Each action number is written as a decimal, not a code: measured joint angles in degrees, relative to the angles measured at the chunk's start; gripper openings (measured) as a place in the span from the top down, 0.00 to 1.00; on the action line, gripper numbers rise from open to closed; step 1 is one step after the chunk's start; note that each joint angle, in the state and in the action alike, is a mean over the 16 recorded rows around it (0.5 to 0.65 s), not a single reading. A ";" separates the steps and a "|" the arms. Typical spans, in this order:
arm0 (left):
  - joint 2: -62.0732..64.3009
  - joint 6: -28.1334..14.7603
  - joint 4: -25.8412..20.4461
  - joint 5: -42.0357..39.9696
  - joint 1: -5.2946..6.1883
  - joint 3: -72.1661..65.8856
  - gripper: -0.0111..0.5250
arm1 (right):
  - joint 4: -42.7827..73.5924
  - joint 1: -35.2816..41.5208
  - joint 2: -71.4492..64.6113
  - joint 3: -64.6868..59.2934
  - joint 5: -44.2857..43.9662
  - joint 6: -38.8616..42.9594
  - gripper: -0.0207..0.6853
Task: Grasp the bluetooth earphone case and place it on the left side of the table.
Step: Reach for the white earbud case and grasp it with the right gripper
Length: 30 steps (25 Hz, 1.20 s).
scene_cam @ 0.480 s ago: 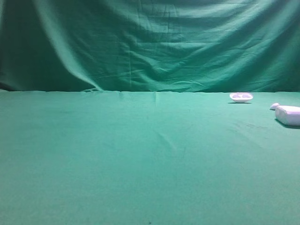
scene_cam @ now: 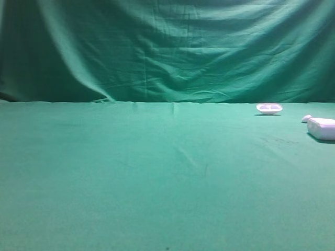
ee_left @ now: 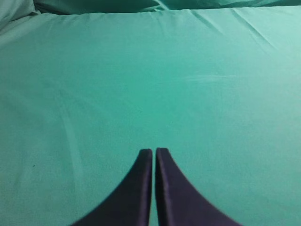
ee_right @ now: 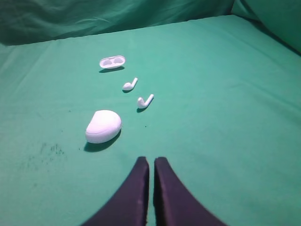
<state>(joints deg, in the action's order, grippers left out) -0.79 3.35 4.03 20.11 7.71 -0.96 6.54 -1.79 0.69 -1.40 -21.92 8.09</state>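
Showing at the bottom centre of the right wrist view, right gripper [ee_right: 151, 162] has its two dark fingers pressed together, only a thin slit between them, nothing held. It hangs over bare green cloth of the table [ee_right: 225, 122]. Just above and left of the fingertips lies the bluetooth earphone case [ee_right: 103, 125], white, pebble-shaped, resting on the cloth, apart from the gripper. Further up, right of the case, one earbud [ee_right: 145, 100]; above that a second earbud [ee_right: 130, 84]; near the upper left a shallow white tray [ee_right: 112, 61] with two hollows. Green curtain [ee_right: 94, 19] fills the top edge.

Left gripper [ee_left: 154, 153] sits bottom centre of the left wrist view, fingers likewise closed together, empty, over plain creased cloth.

Exterior high view: neither gripper visible. Case [scene_cam: 322, 128] at the far right edge, partly cut off by the frame, one earbud [scene_cam: 306, 118] just beside its upper left, tray [scene_cam: 269, 108] further left near the table's back edge. Curtain [scene_cam: 167, 47] covers the upper half.
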 joint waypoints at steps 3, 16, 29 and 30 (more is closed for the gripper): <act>0.00 0.00 0.00 0.00 0.00 0.00 0.98 | 0.64 0.00 0.00 -0.03 0.36 -0.11 0.97; 0.00 0.00 0.00 0.00 0.00 0.00 0.98 | 5.35 0.00 -0.57 0.95 25.19 -1.32 0.97; 0.00 0.00 0.00 0.00 0.00 0.00 0.98 | 2.30 0.00 -19.15 19.27 13.09 2.05 0.97; 0.00 0.00 0.00 0.00 0.00 0.00 0.98 | 1.86 0.00 -21.51 20.80 10.70 2.25 0.97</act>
<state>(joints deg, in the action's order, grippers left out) -0.79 3.35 4.03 20.11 7.71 -0.96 8.40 -1.79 -20.82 19.40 -11.22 10.34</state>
